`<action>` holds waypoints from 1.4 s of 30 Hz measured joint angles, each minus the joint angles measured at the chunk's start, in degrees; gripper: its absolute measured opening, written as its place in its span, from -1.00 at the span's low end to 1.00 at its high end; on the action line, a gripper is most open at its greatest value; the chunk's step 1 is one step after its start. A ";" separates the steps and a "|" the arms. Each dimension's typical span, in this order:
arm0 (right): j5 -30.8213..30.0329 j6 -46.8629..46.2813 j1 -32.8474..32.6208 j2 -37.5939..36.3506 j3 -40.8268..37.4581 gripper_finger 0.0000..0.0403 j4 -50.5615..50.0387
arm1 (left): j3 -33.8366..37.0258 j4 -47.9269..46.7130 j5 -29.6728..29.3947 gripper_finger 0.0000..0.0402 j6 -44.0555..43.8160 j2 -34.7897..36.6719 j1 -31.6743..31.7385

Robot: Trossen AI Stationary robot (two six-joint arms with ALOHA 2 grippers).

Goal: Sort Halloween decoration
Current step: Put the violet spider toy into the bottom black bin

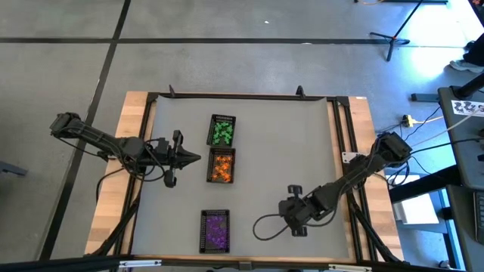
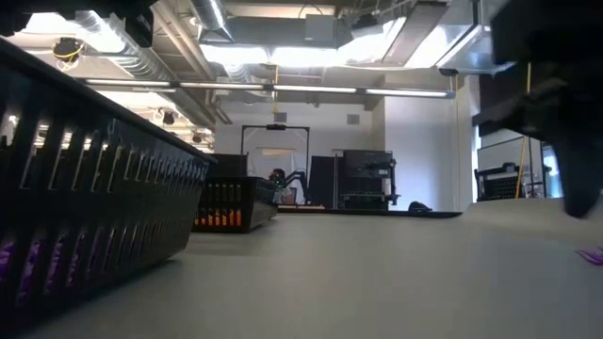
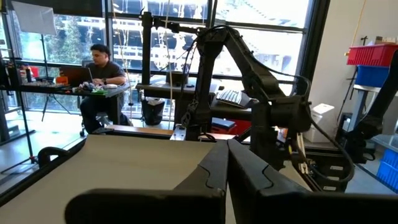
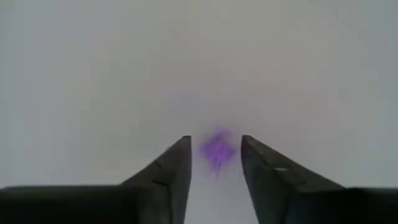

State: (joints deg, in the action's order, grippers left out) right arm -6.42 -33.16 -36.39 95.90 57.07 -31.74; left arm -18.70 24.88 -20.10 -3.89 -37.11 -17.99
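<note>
A single purple trinket (image 4: 217, 152) lies on the grey table mat, and it also shows as the purple trinket (image 2: 592, 254) in the low view. My right gripper (image 4: 214, 140) points straight down over it, open, one finger on either side; I see no touch. In the high view my right gripper (image 1: 293, 221) stands right of the purple tray (image 1: 215, 230). My left gripper (image 3: 227, 144) is shut and empty, held level; in the high view the left gripper (image 1: 197, 157) sits just left of the orange tray (image 1: 221, 165). The green tray (image 1: 221, 130) lies beyond it.
Three black mesh trays stand in a column on the mat: green farthest, orange in the middle, purple nearest. The purple tray's wall (image 2: 94, 207) fills the left of the low view. A black frame (image 1: 333, 143) edges the mat. A person sits at a desk (image 3: 99, 74) beyond the table.
</note>
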 joint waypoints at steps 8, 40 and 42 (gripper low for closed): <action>-1.15 -5.69 -1.08 0.00 -5.22 -0.28 2.20 | 0.00 -0.01 -0.01 -1.00 -0.01 -0.01 0.01; -9.00 4.25 -1.09 -0.02 6.45 -1.00 -1.61 | 0.00 -0.01 -0.02 -1.00 0.00 -0.01 -0.01; -10.48 8.02 -0.71 -0.02 8.29 -1.00 1.88 | 0.00 0.00 -0.02 -1.00 -0.01 -0.01 -0.01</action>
State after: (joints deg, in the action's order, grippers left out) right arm -16.90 -25.13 -37.10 95.88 65.35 -29.86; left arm -18.70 24.88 -20.12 -3.90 -37.12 -18.00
